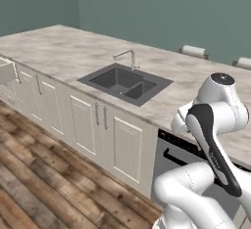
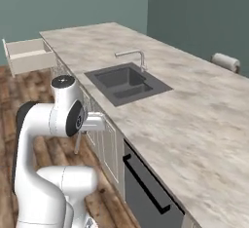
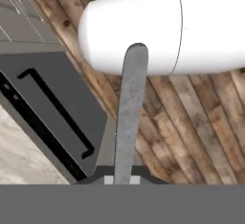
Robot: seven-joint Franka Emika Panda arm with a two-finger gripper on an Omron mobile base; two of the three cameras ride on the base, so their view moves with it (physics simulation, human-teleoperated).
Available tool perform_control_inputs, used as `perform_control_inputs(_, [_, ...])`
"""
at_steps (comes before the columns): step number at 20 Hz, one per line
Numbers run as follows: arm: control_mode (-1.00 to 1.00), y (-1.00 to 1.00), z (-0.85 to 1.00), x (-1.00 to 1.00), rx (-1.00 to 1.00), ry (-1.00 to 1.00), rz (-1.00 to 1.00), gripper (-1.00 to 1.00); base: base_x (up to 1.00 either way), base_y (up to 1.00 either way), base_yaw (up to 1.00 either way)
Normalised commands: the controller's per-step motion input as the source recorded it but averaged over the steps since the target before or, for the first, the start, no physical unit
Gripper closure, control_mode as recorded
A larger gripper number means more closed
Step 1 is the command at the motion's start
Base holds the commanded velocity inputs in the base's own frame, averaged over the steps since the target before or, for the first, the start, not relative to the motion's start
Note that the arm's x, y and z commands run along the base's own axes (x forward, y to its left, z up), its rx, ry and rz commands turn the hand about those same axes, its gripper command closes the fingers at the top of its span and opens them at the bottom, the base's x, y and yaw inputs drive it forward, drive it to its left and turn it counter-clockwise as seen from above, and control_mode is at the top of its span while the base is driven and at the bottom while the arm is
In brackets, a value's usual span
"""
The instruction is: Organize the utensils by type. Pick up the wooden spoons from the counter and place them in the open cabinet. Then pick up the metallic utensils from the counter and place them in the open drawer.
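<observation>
The hand (image 3: 122, 180) is clamped on a grey utensil (image 3: 129, 117) — seemingly metal — above wooden floor (image 3: 191, 122).

The tabletop (image 1: 63, 52) and sink (image 1: 125, 83) are overlooked from behind the arm by both base views, left and right. The wooden floor (image 3: 191, 122) is viewed closely from the hand camera, the dishwasher front (image 3: 52, 108) toward nine o'clock.
</observation>
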Motion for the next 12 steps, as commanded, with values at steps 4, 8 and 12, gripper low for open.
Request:
perform_control_inputs(4, [1.00, 0.00, 0.00, 0.00, 0.00, 0.00, 0.00, 1.00, 0.38, 0.63, 0.31])
perform_control_inputs(8, [1.00, 0.00, 0.00, 0.00, 0.00, 0.00, 0.00, 1.00, 0.48, 0.62, 0.31])
perform_control_inputs(12, [1.00, 0.00, 0.00, 0.00, 0.00, 0.00, 0.00, 1.00, 0.51, 0.58, 0.33])
